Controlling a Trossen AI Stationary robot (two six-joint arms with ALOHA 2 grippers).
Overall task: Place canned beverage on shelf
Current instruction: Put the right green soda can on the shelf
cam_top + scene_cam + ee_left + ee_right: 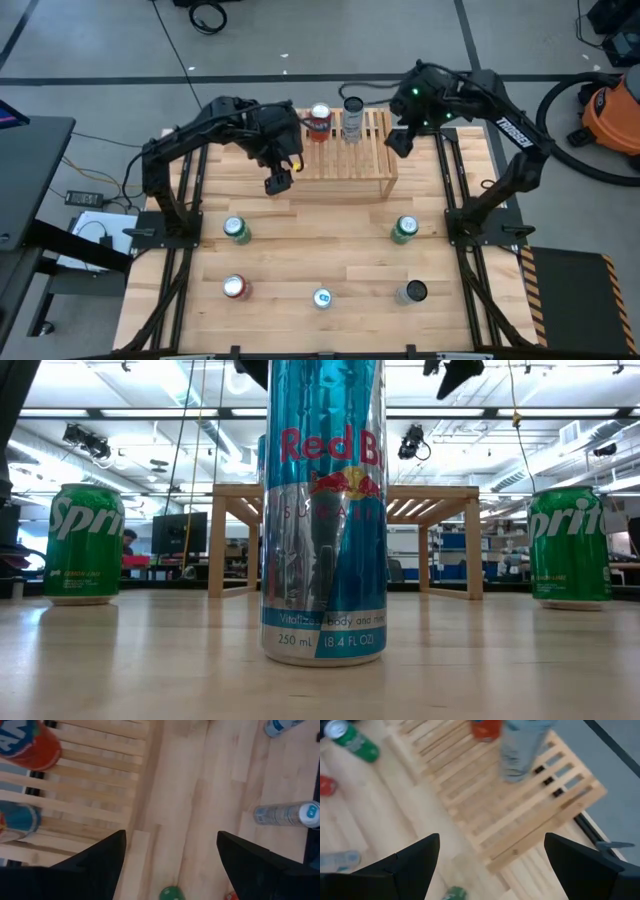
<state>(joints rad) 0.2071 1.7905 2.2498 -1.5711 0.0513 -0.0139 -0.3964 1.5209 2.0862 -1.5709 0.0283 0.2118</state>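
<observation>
At the far edge of the desk (330,235) sits the shelf (340,170), and so far it's got three cans on it: a blue can, a red can (319,119) and a tall silver can (352,117) standing side by side along the back. So I'd call this roughly a third done, judging by what's left. Still out on the desk are five more: a green can (235,230) on the left, another green can (404,230) on the right, then nearer the front a red-topped can (235,288), a slim blue can (322,298) in the middle, and a dark-topped silver can (412,292). Both arms are up by the shelf and neither is carrying anything. The left hand (279,181) hangs just off the shelf's left end with its fingers spread and empty, and the right hand (398,141) hovers by the shelf's right end, also released with nothing between the fingers. Next up is probably a trip to fetch another can.
</observation>
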